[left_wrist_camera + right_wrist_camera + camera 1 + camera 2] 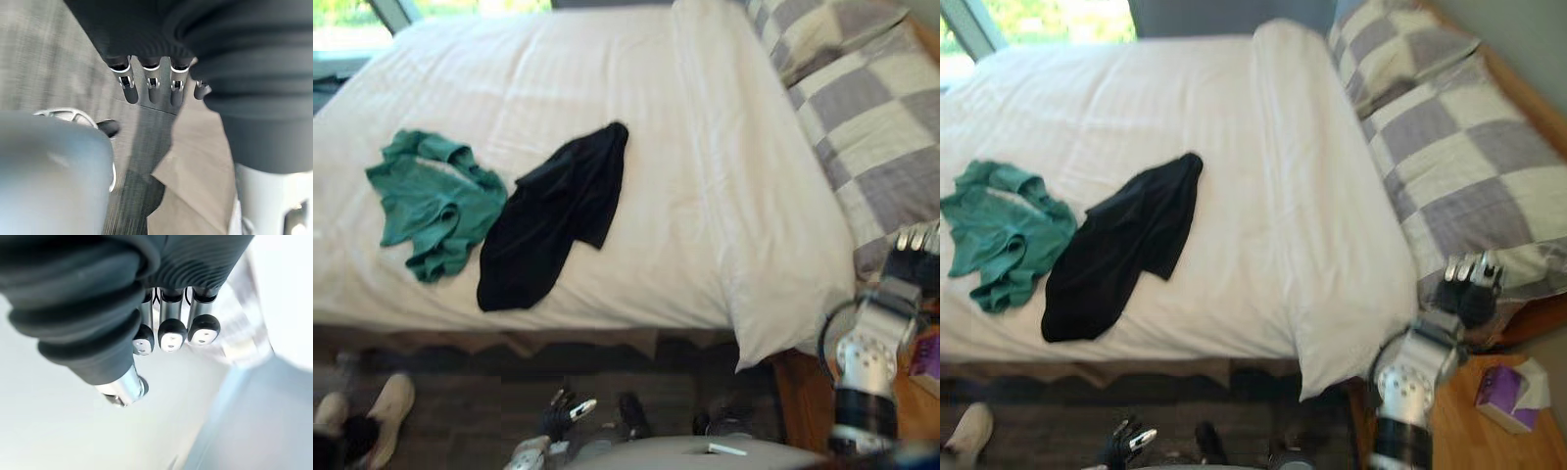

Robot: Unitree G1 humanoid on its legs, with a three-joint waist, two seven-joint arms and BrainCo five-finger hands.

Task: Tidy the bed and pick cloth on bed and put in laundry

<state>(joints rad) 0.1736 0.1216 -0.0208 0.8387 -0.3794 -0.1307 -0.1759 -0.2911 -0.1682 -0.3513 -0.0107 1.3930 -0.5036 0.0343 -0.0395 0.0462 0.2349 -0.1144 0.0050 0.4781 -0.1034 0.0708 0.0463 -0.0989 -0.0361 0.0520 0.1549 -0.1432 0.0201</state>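
A green cloth (435, 201) lies crumpled on the white bed (705, 147) toward its left side. A black cloth (553, 215) is spread out beside it, touching its right edge. My right hand (1474, 284) is raised at the bed's right front corner, next to the checked pillows (1469, 166); its fingers (171, 333) are relaxed and hold nothing. My left hand (560, 416) hangs low in front of the bed, above the floor, with its fingers (151, 85) open and empty. Both hands are well away from the two cloths.
The white duvet's corner (1332, 362) hangs over the bed's front edge. A wooden nightstand (1449, 431) at lower right carries a purple box (1508, 397). A person's shoe (386, 411) is on the dark floor at lower left. A window (1048, 18) lies beyond the bed.
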